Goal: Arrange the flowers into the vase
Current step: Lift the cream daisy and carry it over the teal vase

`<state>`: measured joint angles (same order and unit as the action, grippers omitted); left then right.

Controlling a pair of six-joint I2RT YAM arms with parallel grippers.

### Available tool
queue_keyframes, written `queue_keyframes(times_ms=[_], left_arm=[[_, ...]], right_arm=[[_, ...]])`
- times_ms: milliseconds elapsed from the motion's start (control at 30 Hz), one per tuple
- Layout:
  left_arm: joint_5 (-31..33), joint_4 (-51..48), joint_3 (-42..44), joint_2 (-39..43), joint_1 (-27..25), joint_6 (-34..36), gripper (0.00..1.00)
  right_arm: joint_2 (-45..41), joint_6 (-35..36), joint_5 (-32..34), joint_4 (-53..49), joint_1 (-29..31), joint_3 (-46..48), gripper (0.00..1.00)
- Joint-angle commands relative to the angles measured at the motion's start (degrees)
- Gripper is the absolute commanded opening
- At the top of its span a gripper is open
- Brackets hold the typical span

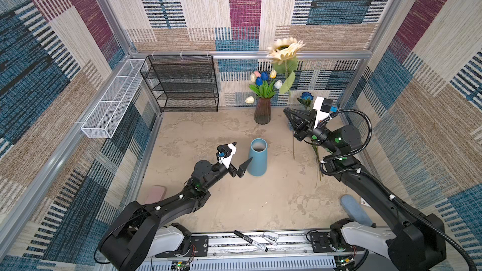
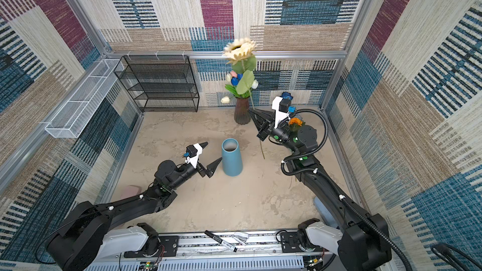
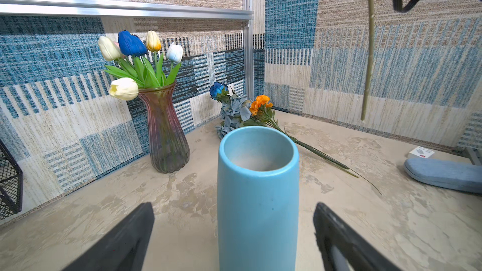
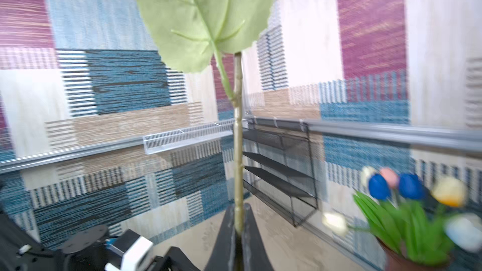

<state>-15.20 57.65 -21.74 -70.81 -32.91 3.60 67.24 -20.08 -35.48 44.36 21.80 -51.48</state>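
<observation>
Because the cream artificial sunflower [image 1: 284, 48] is far too tall to go in lying flat, the right gripper [image 1: 287, 110], right of centre in both top views, is clamped on its long green stem partway down. It holds the flower near upright, so the bare lower end hangs above the mottled beige table [image 1: 234, 204], to the right of the tapered light-blue ceramic vase [image 1: 257, 162] at mid-frame. That vase is empty. The left gripper [image 1: 243, 150] has its jaws spread wide to either side of it, probably to steady it against tipping; whether they touch it I cannot tell. Mixed-colour tulips [image 1: 263, 82] stand in the ribbed reddish glass vase [image 1: 262, 113] above centre. A deep-blue rose [image 3: 217, 89], a dusty-blue bunch [image 3: 234, 112] and an orange bloom [image 3: 259, 102] lie on the table right of the glass vase, seemingly waiting their turn.
</observation>
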Motion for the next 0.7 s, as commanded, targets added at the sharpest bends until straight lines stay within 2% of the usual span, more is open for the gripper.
queue_keyframes(times_ms=[0,167,367,467,667], left_arm=[[0.18,2.31,0.29,0.85,0.03,0.48,0.98],[0.16,1.55,0.72,2.06,0.03,0.85,0.98],[1.34,2.31,2.66,2.80,-0.05,1.68,0.98],[1.47,2.04,2.89,3.27,-0.10,0.91,0.98],[0.95,1.06,2.43,3.06,-0.05,1.05,0.97]], right_arm=[[2.75,-3.42,-2.22,14.46,2.76,-1.13,0.00],[10.08,-8.73,-2.35,26.38,4.94,-2.63,0.00],[17.88,-9.10,-1.29,33.84,7.77,-5.88,0.00],[20.49,-11.18,-1.54,33.95,8.04,-9.77,0.00],[22.72,-10.80,-0.43,30.96,8.25,-14.83,0.00]])
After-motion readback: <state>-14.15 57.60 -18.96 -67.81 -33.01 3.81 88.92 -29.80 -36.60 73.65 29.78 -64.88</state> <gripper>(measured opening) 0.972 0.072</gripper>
